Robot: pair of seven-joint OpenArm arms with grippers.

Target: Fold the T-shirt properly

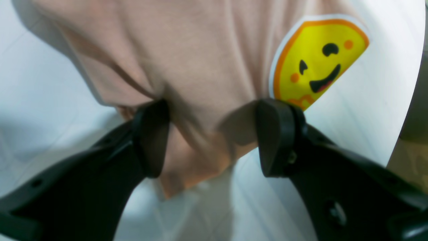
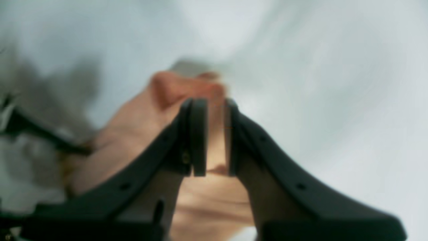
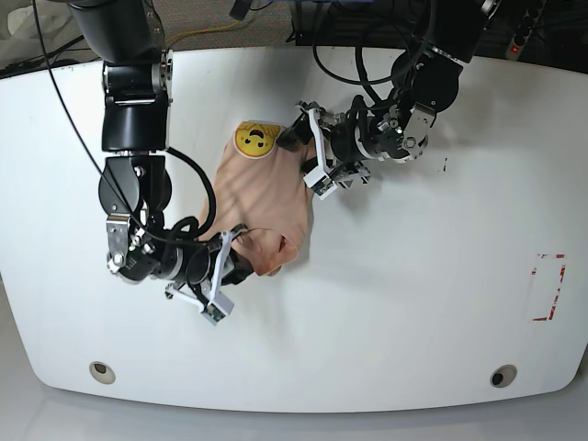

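Gripping: right gripper point(image 3: 241, 262) holds nothing between narrowly set jaws above the shirt; the right wrist view shows peach cloth lying beyond both fingers point(image 2: 199, 134).
Right arm: sits at the left of the base view, reaching from the far edge toward the near side of the table point(image 3: 413, 303).
Shirt position: lies crumpled on the table, left of center, between the two grippers.
Shirt shape: narrow and gathered, running from the far end to a wadded lump at the near end.
Shirt near end: raised bump of cloth just beside the right gripper.
Print: yellow face print point(image 3: 254, 138) faces up at the far left corner of the shirt; in the left wrist view it point(image 1: 317, 63) lies at the cloth's right edge, cut off by a fold.
Left gripper: left gripper point(image 3: 310, 152) stands with jaws spread wide, astride the far right edge of the shirt; cloth passes between the fingers point(image 1: 152, 137) in the left wrist view, both fingers touching it.
Left grip: whether the spread jaws actually hold the cloth cannot be told.
Left arm: enters from the far right of the base view.
Tape mark: red-outlined rectangle point(image 3: 547, 287) on the table, far right, well apart from the shirt.
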